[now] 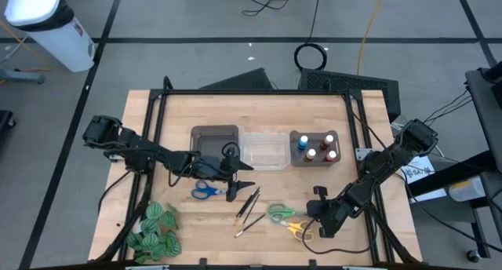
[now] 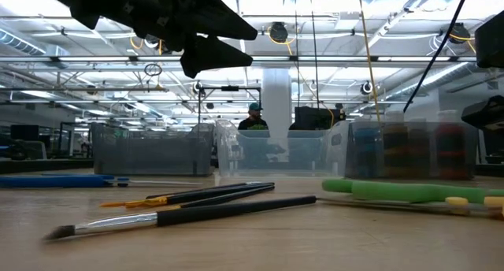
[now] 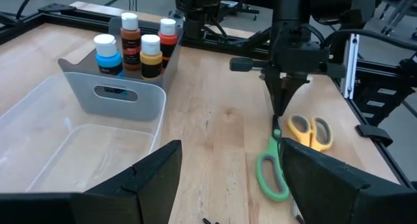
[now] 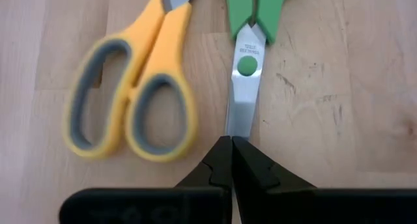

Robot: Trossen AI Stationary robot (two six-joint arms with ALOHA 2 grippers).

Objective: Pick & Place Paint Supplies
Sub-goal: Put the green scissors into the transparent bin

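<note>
Near the desk's middle, the left gripper [image 1: 245, 184] is held released above the blue scissors [image 1: 207, 191] and paintbrushes [image 1: 249, 206]. Toward the front edge, the right gripper [image 4: 231, 160] is clenched empty at the green scissors' [image 4: 246, 55] blade tip, beside the yellow scissors [image 4: 133, 94]. Paint bottles [image 1: 317, 147] stand in the grey bin [image 1: 296, 158] behind.

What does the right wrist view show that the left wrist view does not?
Only the right wrist view shows the right gripper shut on the blade tip of the green scissors, close up.

Only the left wrist view shows the paint bottles in the grey bin, the clear bin beside it, and the left gripper open.

Both show the green scissors and the yellow scissors on the table.
</note>
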